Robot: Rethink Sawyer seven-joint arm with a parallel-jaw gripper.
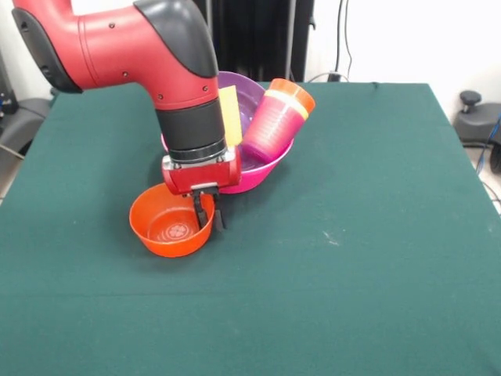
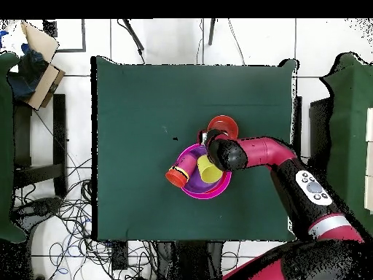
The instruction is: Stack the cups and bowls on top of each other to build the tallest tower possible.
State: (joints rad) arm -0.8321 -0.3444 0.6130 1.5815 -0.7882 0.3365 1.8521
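An orange bowl (image 1: 168, 223) sits upright on the green table (image 1: 376, 251), just in front of the tower. My gripper (image 1: 211, 213) points down at a slight tilt over the bowl's right rim, one finger inside and one outside, shut on that rim. The tower is a big pink bowl (image 1: 262, 174) holding a purple bowl (image 1: 246, 92), a yellow cup (image 1: 230, 113) and a tilted nest of cups (image 1: 275, 121) in purple, yellow and orange. From overhead, the orange bowl (image 2: 226, 122) lies beside the pink bowl (image 2: 207, 193), with my gripper (image 2: 211, 137) between them.
The green table (image 2: 131, 131) stretches wide on every side of the bowls. Off the table lie cables on the floor (image 2: 65, 240) and a cardboard box (image 2: 40, 62) at one corner.
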